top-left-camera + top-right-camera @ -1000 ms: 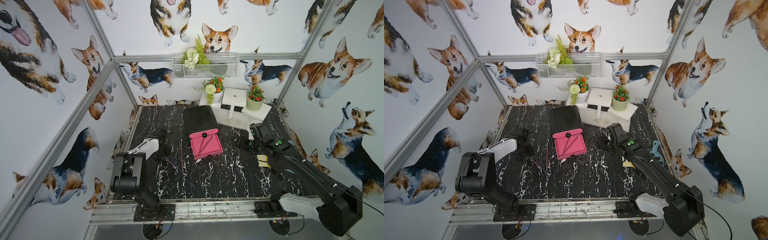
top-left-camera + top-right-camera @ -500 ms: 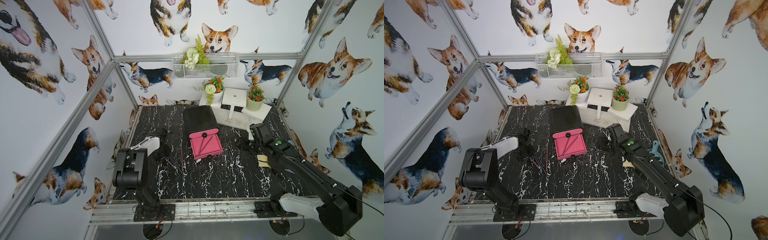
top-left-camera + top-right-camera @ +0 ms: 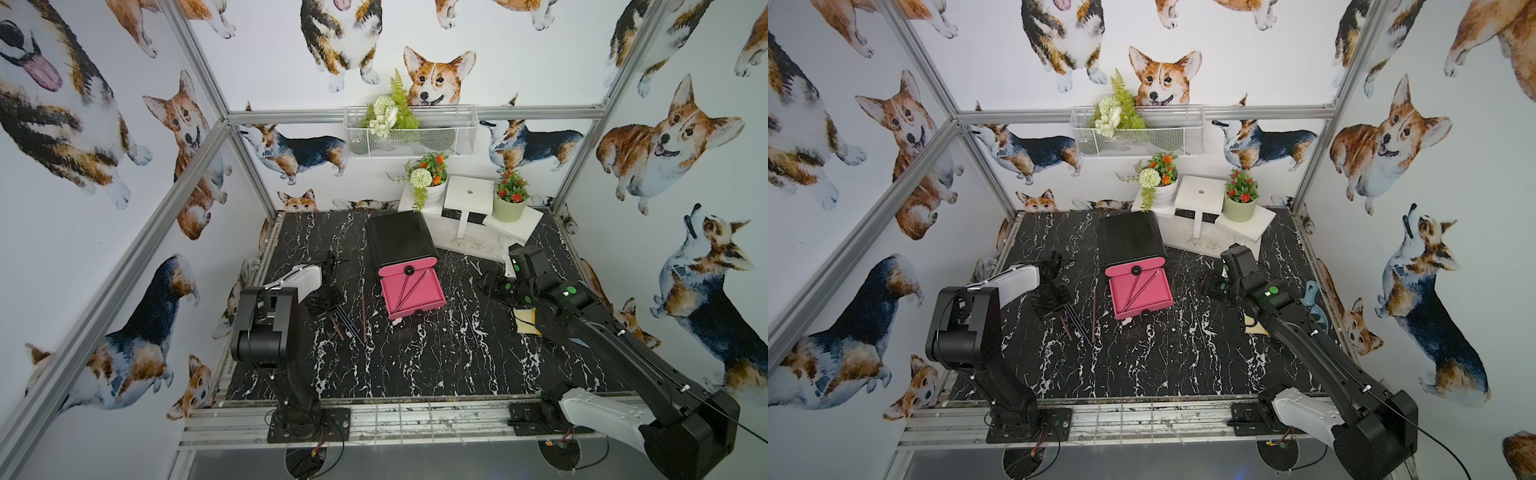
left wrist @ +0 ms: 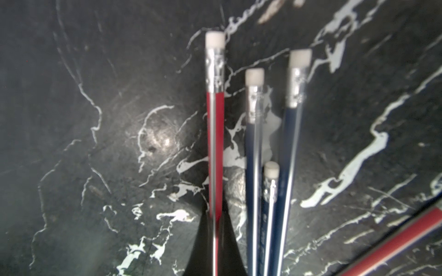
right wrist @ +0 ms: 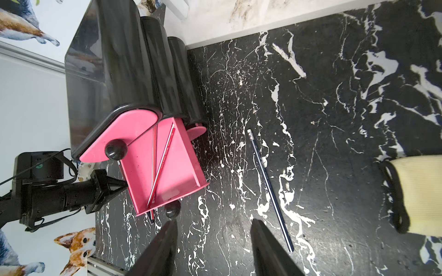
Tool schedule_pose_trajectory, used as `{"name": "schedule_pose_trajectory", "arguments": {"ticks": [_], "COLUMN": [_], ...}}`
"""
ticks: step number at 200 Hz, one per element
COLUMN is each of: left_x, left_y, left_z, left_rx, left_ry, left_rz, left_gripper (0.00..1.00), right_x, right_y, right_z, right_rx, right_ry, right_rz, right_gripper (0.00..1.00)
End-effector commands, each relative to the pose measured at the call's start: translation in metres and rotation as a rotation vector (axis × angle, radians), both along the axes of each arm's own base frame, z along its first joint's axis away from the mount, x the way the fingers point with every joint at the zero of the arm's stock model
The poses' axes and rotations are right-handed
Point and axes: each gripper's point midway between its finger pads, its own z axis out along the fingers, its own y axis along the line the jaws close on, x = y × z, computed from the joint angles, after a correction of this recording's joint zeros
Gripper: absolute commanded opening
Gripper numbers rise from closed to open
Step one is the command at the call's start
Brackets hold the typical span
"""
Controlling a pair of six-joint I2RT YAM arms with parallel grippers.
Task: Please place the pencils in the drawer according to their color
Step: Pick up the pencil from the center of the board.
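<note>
Closure is the news: the left gripper (image 4: 216, 223), whose jaws stood apart a second ago, now pinches one red pencil (image 4: 215, 143) by its shaft, eraser end pointing away from the wrist. The pencil looks low over the marble table (image 3: 415, 365), left of the pink drawer (image 3: 432, 299); whether it has left the surface I cannot tell. Three blue pencils (image 4: 253, 155) lie just beside it, and another red one (image 4: 394, 241) sits farther off. With the grip made, the pick appears done, so what remains for this pencil is a lift and a carry to the open drawer, which already holds two red pencils (image 3: 409, 286), the matching colour. The close neighbours may get nudged as it rises. The right gripper (image 5: 214, 223) hovers on the drawer's other side, jaws apart with nothing between them, near a lone blue pencil (image 5: 270, 188) lying flat on the table.
</note>
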Motion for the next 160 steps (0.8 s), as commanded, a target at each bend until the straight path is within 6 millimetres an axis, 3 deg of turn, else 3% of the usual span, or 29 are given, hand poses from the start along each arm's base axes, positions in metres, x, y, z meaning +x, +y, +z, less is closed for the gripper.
{"name": "schedule_pose_trajectory", "arguments": {"ticks": [1, 41, 89, 127, 160], "left_x": [-0.036, -0.034, -0.023, -0.018, -0.011], "left_y": [0.009, 0.016, 0.025, 0.030, 0.022], "left_z": [-0.011, -0.005, 0.023, 0.061, 0.092], "left_rx": [0.044, 0.073, 0.125, 0.161, 0.166], "left_ry": [0.148, 0.124, 0.014, -0.081, -0.172], "left_rz": [-0.016, -0.019, -0.049, -0.100, -0.180], "left_gripper": [0.00, 0.00, 0.00, 0.00, 0.00], "right_x": [0.002, 0.002, 0.003, 0.002, 0.001], "right_y": [-0.005, -0.004, -0.004, -0.005, -0.005], "right_z": [0.001, 0.002, 0.001, 0.000, 0.000], "right_rx": [-0.030, -0.025, -0.016, -0.014, -0.014], "right_ry": [-0.009, -0.007, -0.011, -0.010, -0.011], "right_rz": [-0.006, -0.001, -0.008, -0.014, -0.014], "right_gripper": [0.55, 0.55, 0.55, 0.54, 0.54]}}
